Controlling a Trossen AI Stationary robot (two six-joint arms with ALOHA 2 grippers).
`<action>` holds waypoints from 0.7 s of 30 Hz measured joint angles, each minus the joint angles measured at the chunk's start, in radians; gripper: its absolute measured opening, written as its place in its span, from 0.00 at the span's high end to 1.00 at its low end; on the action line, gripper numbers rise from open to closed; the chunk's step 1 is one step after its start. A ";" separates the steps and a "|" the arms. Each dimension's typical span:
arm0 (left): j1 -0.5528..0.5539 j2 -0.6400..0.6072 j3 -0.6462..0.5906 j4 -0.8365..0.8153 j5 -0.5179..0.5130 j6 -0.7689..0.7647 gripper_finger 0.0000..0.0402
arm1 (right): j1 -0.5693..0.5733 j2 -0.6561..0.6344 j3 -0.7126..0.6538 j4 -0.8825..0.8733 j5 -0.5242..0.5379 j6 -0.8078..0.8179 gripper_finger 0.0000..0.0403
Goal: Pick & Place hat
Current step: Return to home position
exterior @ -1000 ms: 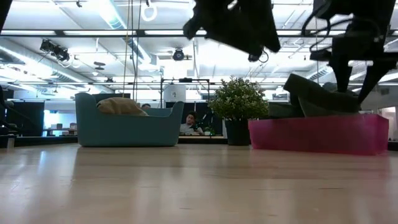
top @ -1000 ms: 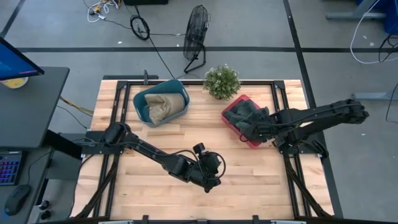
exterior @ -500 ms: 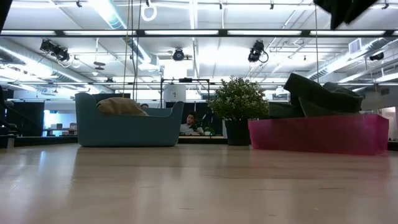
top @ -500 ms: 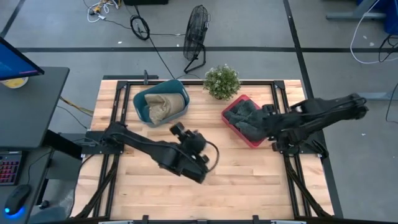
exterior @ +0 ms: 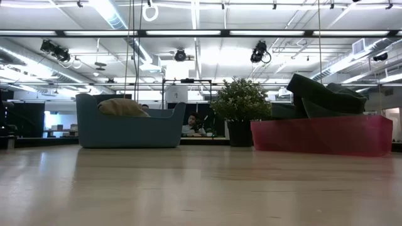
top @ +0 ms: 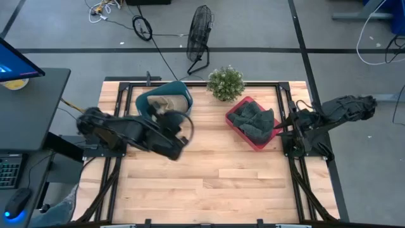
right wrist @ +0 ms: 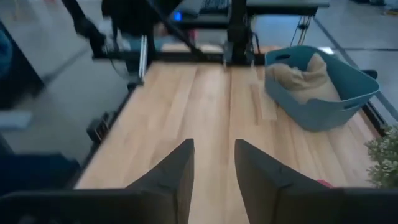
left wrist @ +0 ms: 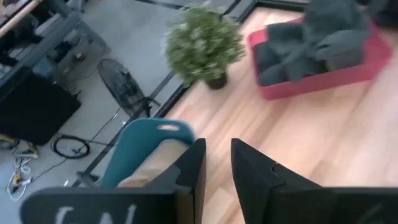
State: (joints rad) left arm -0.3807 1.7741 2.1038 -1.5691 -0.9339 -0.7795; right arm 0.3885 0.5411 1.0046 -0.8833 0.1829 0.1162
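Observation:
A dark grey hat [top: 253,119] lies bunched in the red bin [top: 261,143], rising above its rim in the low view [exterior: 323,94]. A tan hat [top: 166,107] fills the teal bin [top: 142,105]. My left gripper [top: 169,119] hovers beside the teal bin's near side, its fingers a narrow gap apart and empty [left wrist: 217,168]. My right gripper [top: 282,125] is drawn back at the table's right edge, just right of the red bin, open and empty [right wrist: 214,165]. Neither gripper shows in the low view.
A potted plant [top: 225,82] stands at the far edge between the two bins. Bare wooden table [top: 215,177] stretches across the middle and near side. A fan [top: 200,31] and cables lie on the floor beyond the table.
My left arm has swung up from the near middle of the table back toward the left and far side, ending beside the teal bin. My right gripper has pulled away from over the red bin toward the right edge. The grey hat stays in the red bin.

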 joint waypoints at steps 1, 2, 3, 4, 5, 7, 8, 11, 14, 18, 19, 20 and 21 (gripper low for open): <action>0.005 -0.038 -0.042 0.001 0.006 -0.003 0.81 | 0.000 -0.035 -0.025 0.021 0.001 0.013 0.71; 0.014 -0.077 -0.089 0.001 0.020 -0.011 0.82 | 0.000 -0.066 -0.051 0.036 0.001 0.026 0.71; 0.023 -0.118 -0.141 0.003 0.034 -0.031 0.83 | 0.000 -0.094 -0.077 0.047 0.001 0.041 0.71; 0.027 -0.158 -0.196 0.006 0.041 -0.059 0.83 | 0.000 -0.120 -0.101 0.064 0.001 0.055 0.71; 0.031 -0.199 -0.254 0.016 0.041 -0.080 0.84 | 0.000 -0.146 -0.125 0.086 0.001 0.069 0.71; 0.038 -0.283 -0.377 0.066 0.041 -0.078 0.86 | 0.000 -0.193 -0.173 0.130 0.002 0.092 0.71; 0.038 -0.322 -0.443 0.106 0.042 -0.069 0.86 | 0.000 -0.211 -0.200 0.159 0.003 0.096 0.71; 0.038 -0.427 -0.640 0.296 0.076 -0.016 0.89 | 0.000 -0.254 -0.283 0.268 0.004 0.078 0.71; 0.038 -0.523 -0.821 0.506 0.111 0.081 0.91 | 0.000 -0.278 -0.363 0.364 0.003 0.010 0.71; 0.040 -0.617 -0.999 0.733 0.158 0.205 0.95 | 0.000 -0.288 -0.459 0.467 0.030 -0.045 0.71; 0.043 -0.639 -1.028 0.790 0.166 0.235 0.96 | 0.000 -0.289 -0.479 0.487 0.042 -0.046 0.71; 0.044 -0.661 -1.052 0.825 0.171 0.259 0.98 | 0.000 -0.288 -0.495 0.508 0.052 -0.046 0.71; 0.044 -0.686 -1.070 0.848 0.174 0.276 0.99 | 0.000 -0.288 -0.507 0.522 0.056 -0.046 0.71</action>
State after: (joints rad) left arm -0.3367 1.0880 1.0338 -0.7209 -0.7598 -0.5037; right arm 0.3882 0.2527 0.4977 -0.3611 0.2387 0.0703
